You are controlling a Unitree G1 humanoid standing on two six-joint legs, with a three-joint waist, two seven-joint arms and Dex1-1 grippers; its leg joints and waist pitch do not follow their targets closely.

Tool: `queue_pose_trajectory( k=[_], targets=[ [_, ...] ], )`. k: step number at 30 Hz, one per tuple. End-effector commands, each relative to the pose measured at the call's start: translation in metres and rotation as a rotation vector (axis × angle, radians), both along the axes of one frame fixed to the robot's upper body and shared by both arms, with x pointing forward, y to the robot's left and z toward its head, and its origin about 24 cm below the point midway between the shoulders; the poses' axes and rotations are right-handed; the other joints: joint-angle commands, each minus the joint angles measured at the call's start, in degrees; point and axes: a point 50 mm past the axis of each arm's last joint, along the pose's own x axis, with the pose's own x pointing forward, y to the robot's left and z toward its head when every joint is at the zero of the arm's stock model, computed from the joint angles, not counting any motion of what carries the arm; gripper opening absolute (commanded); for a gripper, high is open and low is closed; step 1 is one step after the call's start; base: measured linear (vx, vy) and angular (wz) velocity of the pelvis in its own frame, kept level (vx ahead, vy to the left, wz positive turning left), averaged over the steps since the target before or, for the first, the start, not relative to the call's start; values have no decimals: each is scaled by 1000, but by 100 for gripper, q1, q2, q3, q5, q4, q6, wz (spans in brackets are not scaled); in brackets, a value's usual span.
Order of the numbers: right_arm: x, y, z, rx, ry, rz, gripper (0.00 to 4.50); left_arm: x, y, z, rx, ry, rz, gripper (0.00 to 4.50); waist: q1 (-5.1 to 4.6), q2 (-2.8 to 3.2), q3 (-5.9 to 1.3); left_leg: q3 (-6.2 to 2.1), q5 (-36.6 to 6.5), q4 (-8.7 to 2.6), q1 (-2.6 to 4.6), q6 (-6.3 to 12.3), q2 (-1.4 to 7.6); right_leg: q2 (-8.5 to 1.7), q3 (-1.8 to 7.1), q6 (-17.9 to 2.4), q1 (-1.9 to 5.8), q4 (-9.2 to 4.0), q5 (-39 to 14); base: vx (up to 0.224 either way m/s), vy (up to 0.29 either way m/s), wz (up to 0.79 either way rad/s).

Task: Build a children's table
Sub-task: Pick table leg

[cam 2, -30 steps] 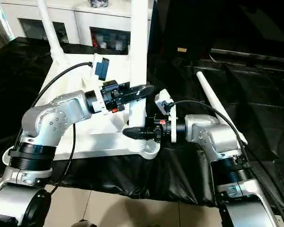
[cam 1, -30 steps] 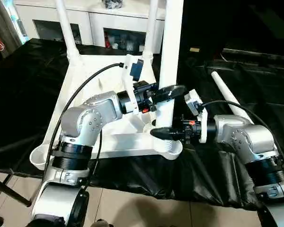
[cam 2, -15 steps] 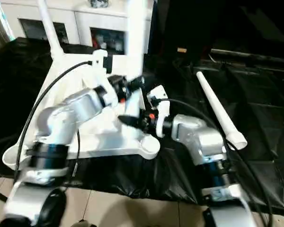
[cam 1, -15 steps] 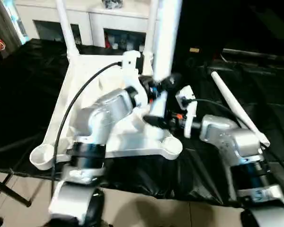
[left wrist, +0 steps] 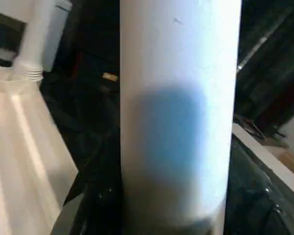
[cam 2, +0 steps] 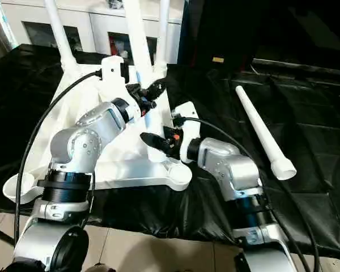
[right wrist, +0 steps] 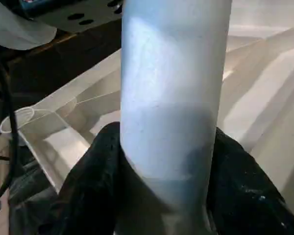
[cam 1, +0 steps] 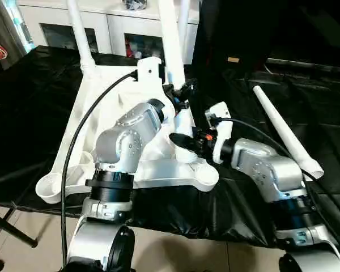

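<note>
Tabletop (cam 1: 110,107), white and upside down with its ribbed underside showing, lies on the black-covered surface (cam 1: 28,113) in front of the robot. At its near edge an empty round corner socket (cam 1: 52,187) sits at about 8 o'clock, and another socket (cam 1: 204,177) at about 5 o'clock. Just above that second socket a white tube leg (cam 1: 171,56) stands tilted, leaning toward 11 o'clock. The right hand (cam 1: 184,143) has its black fingers closed around the leg's lower end, low by the socket. The left hand (cam 1: 184,93) grips the same leg a little higher up, fingers on either side of the tube. Whether the leg's foot is seated in the socket cannot be told. Off to 3 o'clock a loose leg (cam 1: 283,131) lies flat on the black cover, well apart from the tabletop. At the far corners two more legs (cam 1: 79,34) stand upright in their sockets. Behind them is a white cabinet (cam 1: 110,25) with glass doors.
</note>
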Motion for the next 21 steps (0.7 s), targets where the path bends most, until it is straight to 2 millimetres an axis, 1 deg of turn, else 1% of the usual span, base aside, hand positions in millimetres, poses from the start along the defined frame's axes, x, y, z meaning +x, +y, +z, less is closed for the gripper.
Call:
queue_pose_trajectory(
  k=[1, 2, 3, 4, 5, 7, 9, 10, 11, 13, 14, 17, 18, 21],
  targets=[
    [-1, -2, 19, 40, -39, 103, 270, -9, -8, 1, 23, -49, -134, 189, 12, -37, -488, -8, -766, -353, 77, 167, 96, -401, 250, -714, 387, -445, -1422, 0, 0, 0],
    [-1, -5, 20, 36, -36, 111, 298, -11, -9, 0, 28, -55, -162, 188, 12, -35, -488, -13, -735, -355, 78, 180, 111, -401, 251, -748, 380, -430, -1353, 0, 0, 0],
    [-1, -7, 20, 29, -32, 125, 298, -13, -10, 0, 34, -58, -187, 188, 7, -29, -489, -13, -719, -352, 81, 185, 111, -393, 249, -769, 374, -424, -1323, 0, 0, 0],
    [0, -12, 20, 8, -36, 138, 308, -14, -10, -1, 42, -57, -210, 188, -6, -44, -483, -1, -716, -348, 74, 185, 105, -385, 251, -790, 370, -424, -1289, 0, 0, 0],
    [1, -14, 20, -3, -37, 141, 316, -14, -10, -2, 46, -56, -220, 188, -1, -56, -487, -2, -740, -343, 81, 177, 103, -394, 246, -809, 380, -418, -1349, 0, 0, 0],
    [1, -21, 20, -33, -22, 169, 337, -16, -9, -2, 66, -67, -268, 188, 8, -54, -479, 1, -766, -343, 86, 181, 101, -399, 249, -802, 370, -434, -1456, 0, 0, 0],
    [0, -27, 20, -56, -6, 223, 342, -17, -7, -1, 71, -74, -296, 188, 0, -60, -475, -1, -791, -343, 84, 167, 109, -399, 246, -804, 374, -435, -1505, 0, 0, 0],
    [0, -29, 21, -62, -2, 239, 344, -17, -6, 0, 70, -76, -305, 188, 5, -79, -480, 2, -759, -336, 78, 176, 107, -403, 249, -797, 386, -427, -1480, 0, 0, 0],
    [0, -30, 21, -71, 5, 256, 344, -19, -6, 1, 58, -75, -329, 188, 6, -75, -483, 1, -741, -331, 82, 186, 106, -402, 246, -812, 384, -421, -1460, 0, 0, 0],
    [1, -31, 20, -83, 17, 268, 344, -21, -7, 4, 38, -79, -357, 188, 0, -82, -483, 3, -689, -329, 67, 202, 101, -401, 246, -850, 388, -408, -1416, 0, 0, 0],
    [1, -31, 20, -84, 18, 269, 344, -21, -7, 4, 37, -79, -359, 188, -5, -98, -489, 7, -656, -319, 70, 216, 101, -401, 245, -896, 386, -403, -1371, 0, 0, 0],
    [2, -31, 17, -95, 48, 275, 344, -25, -10, 8, 0, -91, -391, 187, -2, -95, -489, 9, -609, -314, 70, 246, 109, -399, 244, -960, 381, -398, -1338, 0, 0, 0],
    [3, -31, 17, -79, 58, 279, 344, -27, -12, 10, -7, -102, -418, 186, -1, -110, -489, 12, -614, -314, 71, 253, 108, -399, 244, -961, 381, -401, -1341, 0, 0, 0],
    [3, -30, 17, -48, 74, 292, 344, -29, -14, 10, -19, -101, -441, 186, 3, -89, -485, 8, -647, -318, 73, 247, 109, -398, 243, -934, 379, -407, -1403, 0, 0, 0]
  ],
)
